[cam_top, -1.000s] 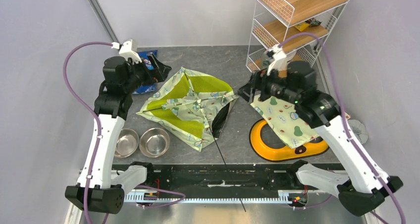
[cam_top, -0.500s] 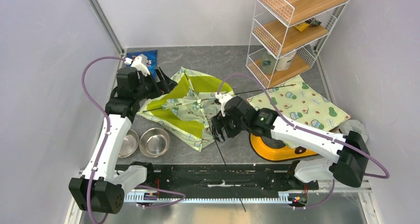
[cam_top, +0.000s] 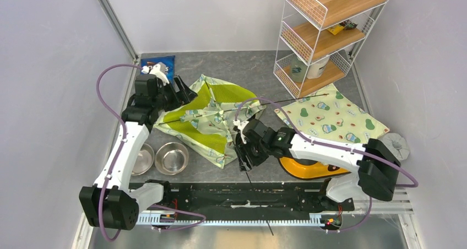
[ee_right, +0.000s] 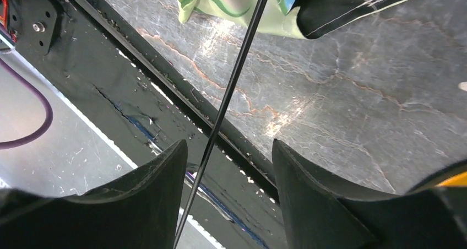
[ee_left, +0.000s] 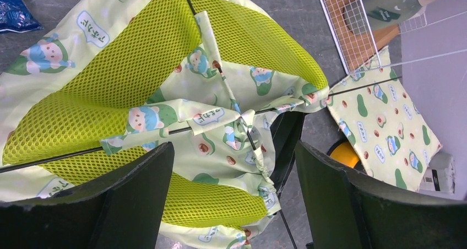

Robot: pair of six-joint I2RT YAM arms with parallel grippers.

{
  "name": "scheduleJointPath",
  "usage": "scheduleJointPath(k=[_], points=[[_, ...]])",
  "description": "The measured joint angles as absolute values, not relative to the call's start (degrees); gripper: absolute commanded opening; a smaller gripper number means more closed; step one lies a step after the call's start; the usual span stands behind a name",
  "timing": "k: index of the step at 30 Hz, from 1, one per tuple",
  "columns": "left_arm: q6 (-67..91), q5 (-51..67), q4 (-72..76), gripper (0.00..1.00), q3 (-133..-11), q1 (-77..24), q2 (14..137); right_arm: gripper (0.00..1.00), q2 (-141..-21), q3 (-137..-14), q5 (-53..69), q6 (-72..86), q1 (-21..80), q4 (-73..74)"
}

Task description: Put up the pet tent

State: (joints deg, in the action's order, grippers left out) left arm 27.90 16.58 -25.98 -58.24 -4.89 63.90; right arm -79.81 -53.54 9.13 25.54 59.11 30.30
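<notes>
The pet tent (cam_top: 212, 119) lies collapsed on the grey table, pale-green avocado print with lime-green mesh lining (ee_left: 137, 67). Thin black poles stick out of it: one (cam_top: 250, 180) runs toward the front rail, one (cam_top: 297, 99) runs right over the mat. My left gripper (cam_top: 184, 92) hangs open above the tent's left back edge, its fingers (ee_left: 132, 199) apart over the fabric. My right gripper (cam_top: 246, 152) is open low at the tent's front right corner. The front pole (ee_right: 231, 89) passes between its fingers (ee_right: 148, 199), close to the left one.
A flat matching mat (cam_top: 333, 119) lies at the right over a yellow feeder (cam_top: 305, 166). Two steel bowls (cam_top: 159, 158) sit at the front left. A white wire shelf (cam_top: 322, 34) stands at the back right. A blue snack bag (cam_top: 162, 64) lies at the back left.
My right arm swung from the mat down to the tent's front right corner and lowered around the front pole. My left gripper moved slightly nearer the tent.
</notes>
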Motion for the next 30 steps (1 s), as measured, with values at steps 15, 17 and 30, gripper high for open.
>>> scheduleJointPath(k=[15, 17, 30], points=[[28.5, 15.0, -26.1, 0.86, -58.1, -4.9, 65.2, 0.00, -85.3, -53.4, 5.5, 31.8, 59.9, 28.4], [28.6, 15.0, -26.0, 0.86, -58.2, -4.9, 65.2, 0.00, -85.3, -53.8, 4.7, 32.8, 59.9, 28.4], [29.1, 15.0, -26.4, 0.85, -58.3, -4.9, 65.2, 0.00, -80.1, -53.5, -6.1, 38.1, 60.1, 26.5]])
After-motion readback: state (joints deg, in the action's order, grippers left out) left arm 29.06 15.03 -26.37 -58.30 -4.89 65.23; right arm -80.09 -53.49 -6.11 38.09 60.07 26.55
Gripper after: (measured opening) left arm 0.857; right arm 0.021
